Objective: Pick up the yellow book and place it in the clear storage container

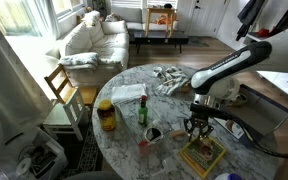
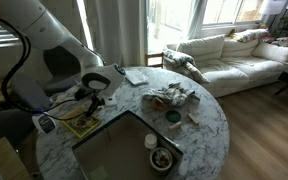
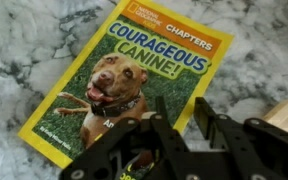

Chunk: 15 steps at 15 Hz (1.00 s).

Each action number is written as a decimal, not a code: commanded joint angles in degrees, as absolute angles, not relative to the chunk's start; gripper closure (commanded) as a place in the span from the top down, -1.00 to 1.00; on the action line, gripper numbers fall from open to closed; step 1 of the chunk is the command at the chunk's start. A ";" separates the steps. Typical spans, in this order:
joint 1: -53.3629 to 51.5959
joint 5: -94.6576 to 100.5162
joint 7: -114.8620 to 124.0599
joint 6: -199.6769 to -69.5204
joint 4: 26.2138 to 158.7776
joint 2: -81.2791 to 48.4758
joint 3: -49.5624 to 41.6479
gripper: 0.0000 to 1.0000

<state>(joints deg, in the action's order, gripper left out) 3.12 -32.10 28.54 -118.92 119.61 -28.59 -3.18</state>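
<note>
The book (image 3: 124, 70) lies flat on the marble table (image 3: 19, 40), cover up, with the tool (image 3: 179, 108) hanging close over one corner, its fingers slightly apart and clamped on nothing.

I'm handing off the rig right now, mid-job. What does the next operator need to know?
The gripper hovers empty over the yellow book; it is partly open.
The book lies flat on the marble table, beside the clear storage container, not in it.
Done: gripper lined up above the book.
Left: grasp, lift, place in the container.
</note>
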 commanded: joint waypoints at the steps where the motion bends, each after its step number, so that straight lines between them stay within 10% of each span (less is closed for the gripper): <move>1: 3.11 -32.18 28.87 -115.97 118.40 -28.74 -3.10 0.35; 6: 2.58 -32.33 28.06 -111.34 116.64 -28.93 -2.02 1.00; 15: -0.16 -29.69 29.76 -103.58 112.72 -32.13 -1.76 1.00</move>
